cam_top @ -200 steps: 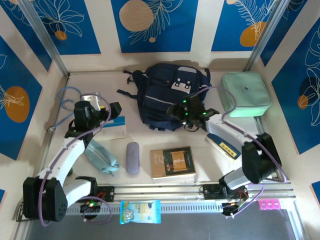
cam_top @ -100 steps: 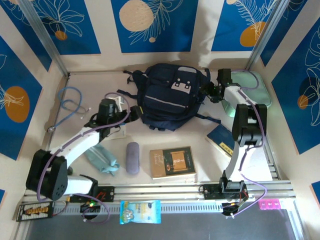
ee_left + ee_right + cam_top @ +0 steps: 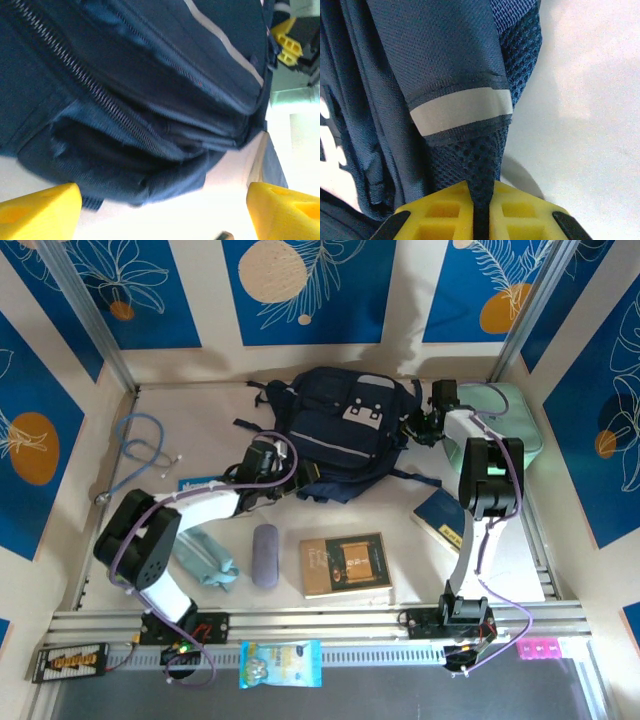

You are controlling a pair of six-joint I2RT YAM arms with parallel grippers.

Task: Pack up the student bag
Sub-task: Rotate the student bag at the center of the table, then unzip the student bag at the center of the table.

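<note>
Item: student bag (image 3: 335,425), navy, lying flat at 12 o'clock on the desk (image 3: 400,540).
My right hand (image 3: 481,210): fingers together, clamped on mesh fabric at the bag's 3 o'clock edge.
My left hand (image 3: 272,462): fingers wide apart, nothing between them, at the bag's 8 o'clock corner, facing a zip line (image 3: 100,95).
Book (image 3: 346,564): unpacked, at 6 o'clock.
Step, as I judge it: opening the bag (anchor set, opener not). Next I'd need the left hand closed on the zip pull, which I cannot locate.
</note>
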